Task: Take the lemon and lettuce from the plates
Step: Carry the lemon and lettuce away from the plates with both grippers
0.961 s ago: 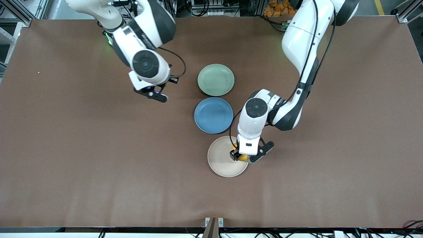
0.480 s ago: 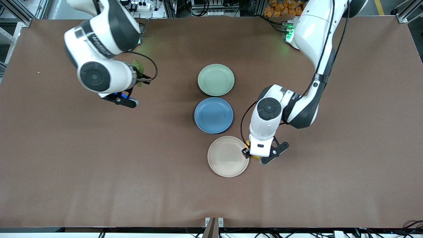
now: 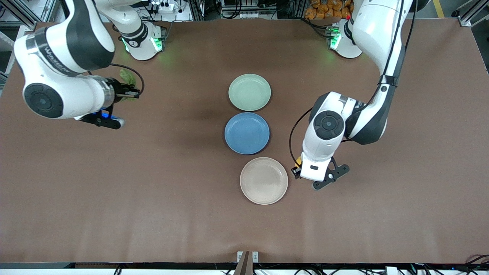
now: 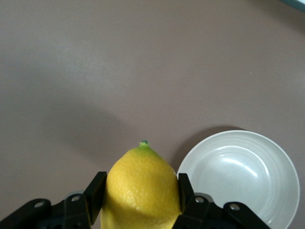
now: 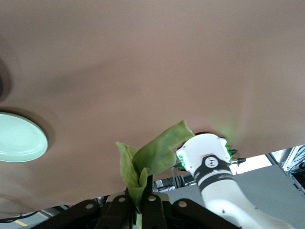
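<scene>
1. Lemon (image 4: 140,188) first: you can see it in the left wrist view pinched between the two black fingers (image 4: 95,191) of the left hand (image 3: 301,172), its stem tip poking out past them; in the front view only a sliver of yellow shows at the hand's edge.
2. Left hand hangs in the air over bare bench (image 3: 401,198), just beside the rim of the beige-white plate (image 3: 263,180), toward the left arm's end; the lemon is off that plate and the plate holds nothing.
3. Lettuce (image 3: 128,78) is held by the right hand (image 3: 128,91); in the right wrist view you see the leaf (image 5: 150,160) nipped at its lower end between fingers pressed close together, the rest of it standing free above them.
4. Right hand is up over the bench toward the right arm's end, well apart from all three plates; the lettuce sits at its tip.
5. Pale green plate (image 3: 249,92) lies farthest from the front camera, with nothing on it; the blue plate (image 3: 247,133) lies between it and the beige-white plate, which is nearest; the three run in a line down the middle of the bench.
</scene>
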You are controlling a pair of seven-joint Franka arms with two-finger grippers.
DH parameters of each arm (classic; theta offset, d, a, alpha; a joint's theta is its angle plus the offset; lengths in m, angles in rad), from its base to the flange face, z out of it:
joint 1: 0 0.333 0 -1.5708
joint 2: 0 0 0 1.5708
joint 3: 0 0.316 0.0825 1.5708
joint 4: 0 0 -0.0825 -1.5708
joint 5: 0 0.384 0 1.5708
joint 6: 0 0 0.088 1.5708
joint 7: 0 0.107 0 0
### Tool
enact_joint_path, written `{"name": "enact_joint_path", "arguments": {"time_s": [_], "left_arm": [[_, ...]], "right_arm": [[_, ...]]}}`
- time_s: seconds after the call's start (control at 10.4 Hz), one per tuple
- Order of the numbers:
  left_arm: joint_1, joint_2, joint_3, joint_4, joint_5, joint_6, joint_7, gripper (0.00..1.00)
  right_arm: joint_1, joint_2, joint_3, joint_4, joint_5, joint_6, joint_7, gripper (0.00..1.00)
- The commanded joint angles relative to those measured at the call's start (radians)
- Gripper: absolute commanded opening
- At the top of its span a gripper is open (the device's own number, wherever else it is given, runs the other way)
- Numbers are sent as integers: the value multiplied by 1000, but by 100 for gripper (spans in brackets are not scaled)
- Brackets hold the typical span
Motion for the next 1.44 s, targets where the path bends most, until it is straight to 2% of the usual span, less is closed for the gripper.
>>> {"name": "enact_joint_path", "arguments": {"time_s": [0.0,0.29,0.67,0.96,1.34], "left_arm": [[39,-31,-8,-26,-22,-55,108,0],[75,-33,-5,-26,-20,-107,207,0],[125,-21,-5,-26,-22,-120,307,0],[170,1,-6,-27,-24,-120,393,0],[213,39,-6,-32,-50,-120,479,0]], "right_arm": [[-74,-22,12,4,-36,-23,-126,4],[-160,-8,13,14,-129,-8,-248,4],[-199,52,13,-6,-142,104,-277,4],[-240,52,13,-101,-142,236,-344,4],[-240,53,13,-219,-142,423,-343,4]]}}
